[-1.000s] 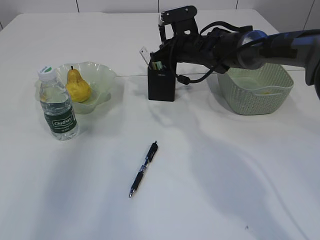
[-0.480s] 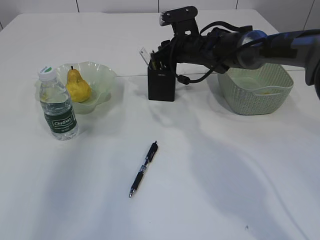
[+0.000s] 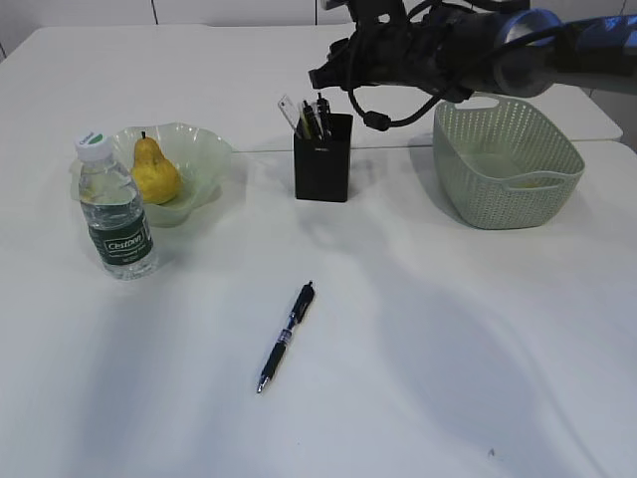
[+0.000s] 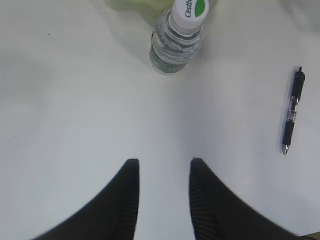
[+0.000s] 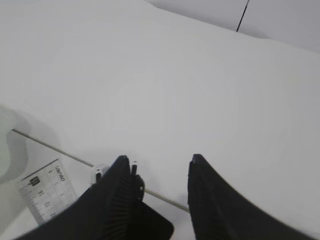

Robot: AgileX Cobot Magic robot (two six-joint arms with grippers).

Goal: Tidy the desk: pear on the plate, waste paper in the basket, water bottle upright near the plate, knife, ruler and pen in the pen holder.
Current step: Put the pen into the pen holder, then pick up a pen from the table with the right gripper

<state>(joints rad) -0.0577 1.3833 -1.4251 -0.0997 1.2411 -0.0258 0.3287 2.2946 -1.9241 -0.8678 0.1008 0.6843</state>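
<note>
The yellow pear (image 3: 154, 169) sits on the pale green plate (image 3: 204, 154). Beside the plate the water bottle (image 3: 114, 209) (image 4: 177, 35) stands upright. The black pen holder (image 3: 322, 159) (image 5: 150, 225) holds the ruler (image 3: 290, 110) (image 5: 47, 195) and dark slender items (image 3: 318, 115); I cannot tell which is the knife. One pen (image 3: 287, 336) (image 4: 292, 112) lies on the table. My right gripper (image 3: 320, 78) (image 5: 161, 160) hangs open and empty above the holder. High over the table near the bottle, my left gripper (image 4: 163, 162) is open and empty. The waste paper is not clearly visible.
The green mesh basket (image 3: 508, 164) stands right of the pen holder, with a faint yellowish patch at its bottom. A seam between two tabletops (image 3: 249, 151) runs behind the holder. The right arm reaches in from the upper right.
My right gripper opened at the pen holder and then rose up and back from it. Dark slender items now stand free in the holder. The left gripper has not moved.
</note>
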